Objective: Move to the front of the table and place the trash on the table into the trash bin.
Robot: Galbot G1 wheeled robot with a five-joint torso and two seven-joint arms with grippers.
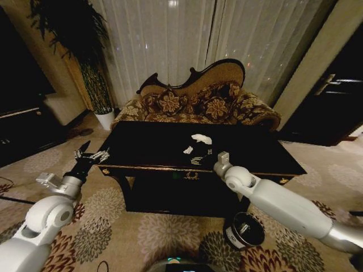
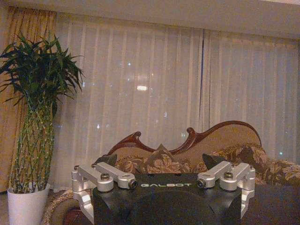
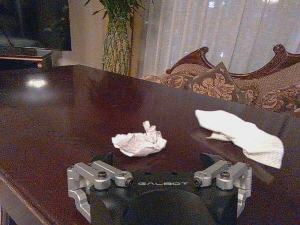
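Note:
The glossy dark table stands in front of me with white trash on its top. A crumpled paper wad lies just ahead of my right gripper, roughly in line with the gap between its fingers. That gripper is open and low over the tabletop. A flatter white tissue lies farther back. My left gripper hangs open and empty off the table's front left corner. The round black trash bin stands on the carpet under my right arm.
A floral carved-back sofa stands behind the table, before pale curtains. A tall plant in a white pot stands at the back left. Dark furniture lines the left wall. Patterned carpet surrounds the table.

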